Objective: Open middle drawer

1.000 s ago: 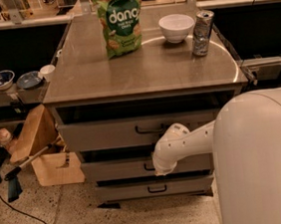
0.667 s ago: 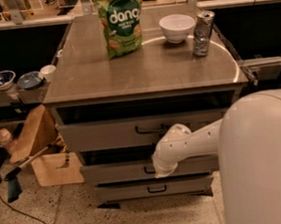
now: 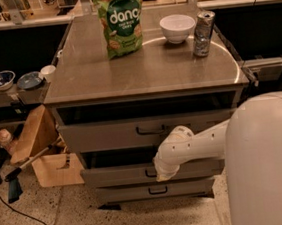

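Table (image 3: 142, 74) at frame centre carries chip bag (image 3: 121, 18), white bowl (image 3: 177, 27), can (image 3: 203, 32) near back. Wooden box (image 3: 53, 166) on floor at left. Top drawer (image 3: 108, 134) ajar. Robot body (image 3: 270, 166) fills lower right; white arm (image 3: 195, 146) crosses right half of drawer fronts. Middle drawer (image 3: 112, 177) second of three, part pulled out, dark gap above. Hand (image 3: 161, 175) at its front, over right part of handle (image 3: 150, 173); how far open cannot tell. Versus a second ago: drawer front slightly further out, arm a little lower.

Smooth white rounded body shell (image 3: 267, 161), white jointed arm (image 3: 197, 146), hand (image 3: 159, 176) at middle drawer (image 3: 112, 177) front.
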{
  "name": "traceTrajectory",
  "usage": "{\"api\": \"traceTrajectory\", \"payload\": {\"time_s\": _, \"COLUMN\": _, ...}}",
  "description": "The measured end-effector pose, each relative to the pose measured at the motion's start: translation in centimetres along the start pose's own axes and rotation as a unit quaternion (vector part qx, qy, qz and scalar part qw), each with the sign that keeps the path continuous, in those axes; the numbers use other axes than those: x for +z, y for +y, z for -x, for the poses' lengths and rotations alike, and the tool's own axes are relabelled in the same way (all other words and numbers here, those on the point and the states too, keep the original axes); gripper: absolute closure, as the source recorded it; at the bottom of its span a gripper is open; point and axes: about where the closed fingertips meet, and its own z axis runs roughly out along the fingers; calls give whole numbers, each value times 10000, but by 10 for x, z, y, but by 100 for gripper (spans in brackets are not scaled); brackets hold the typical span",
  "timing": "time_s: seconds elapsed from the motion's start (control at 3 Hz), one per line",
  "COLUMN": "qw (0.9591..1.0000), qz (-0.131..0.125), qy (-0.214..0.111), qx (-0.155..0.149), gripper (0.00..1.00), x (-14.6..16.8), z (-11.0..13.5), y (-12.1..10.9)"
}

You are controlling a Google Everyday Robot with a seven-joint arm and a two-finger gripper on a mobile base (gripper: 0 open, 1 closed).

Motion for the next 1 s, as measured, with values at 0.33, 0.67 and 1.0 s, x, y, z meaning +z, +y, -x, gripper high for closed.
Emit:
{"api": "traceTrajectory", "payload": {"time_s": 0.33, "qw": 10000, "qz": 20, "qy": -28, "qx": -34, "gripper": 100, "x": -1, "z": -1, "y": 6}}
{"api": "traceTrajectory", "payload": {"time_s": 0.67, "qw": 9999, "qz": 49, "qy": -70, "qx": -70, "gripper": 100, "x": -4, "z": -1, "y": 15}}
{"api": "traceTrajectory", "payload": {"time_s": 1.0, "qw": 9999, "qz": 77, "qy": -104, "qx": -99, "gripper": 100, "x": -7, "z": -1, "y": 24}}
